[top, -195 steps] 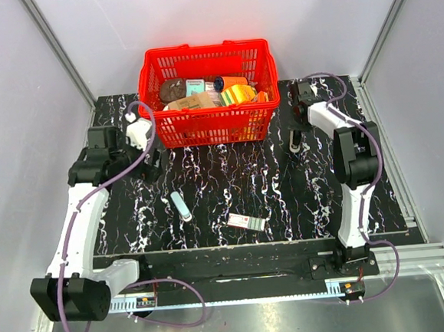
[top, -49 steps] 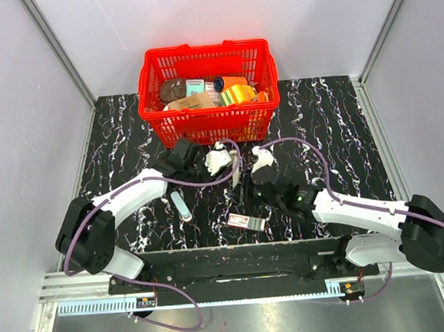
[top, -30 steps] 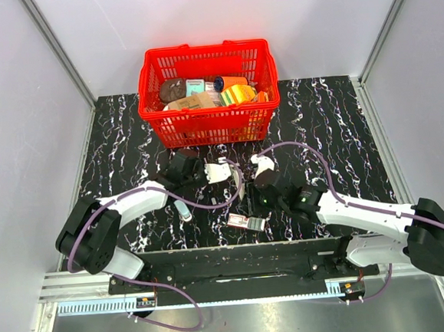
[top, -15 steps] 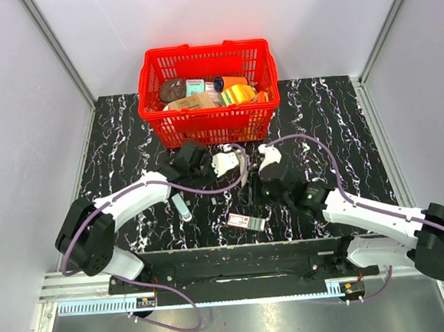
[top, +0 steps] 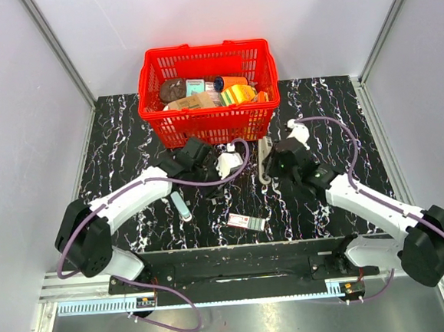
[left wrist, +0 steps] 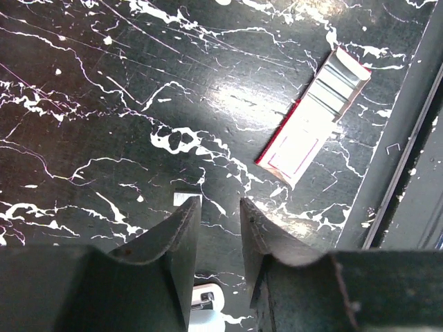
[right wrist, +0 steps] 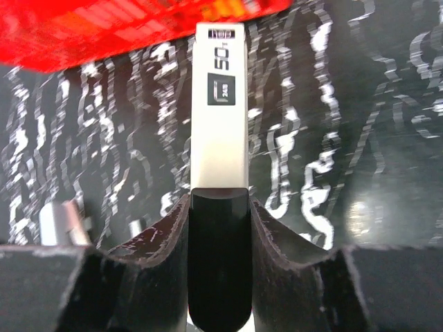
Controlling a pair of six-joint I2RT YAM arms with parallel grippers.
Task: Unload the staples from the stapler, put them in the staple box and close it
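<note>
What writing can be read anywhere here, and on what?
"50": on the white bar in the right gripper.
Small print beside it, on its black square: blurred.
White-and-red box: nothing legible.
Packages in the red basket: too small.

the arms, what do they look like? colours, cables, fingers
The left arm and right arm have white links between bulky black joints. A purple cable loops loosely along each. The fingers are dark, curved and scuffed with pale scratches.
</note>
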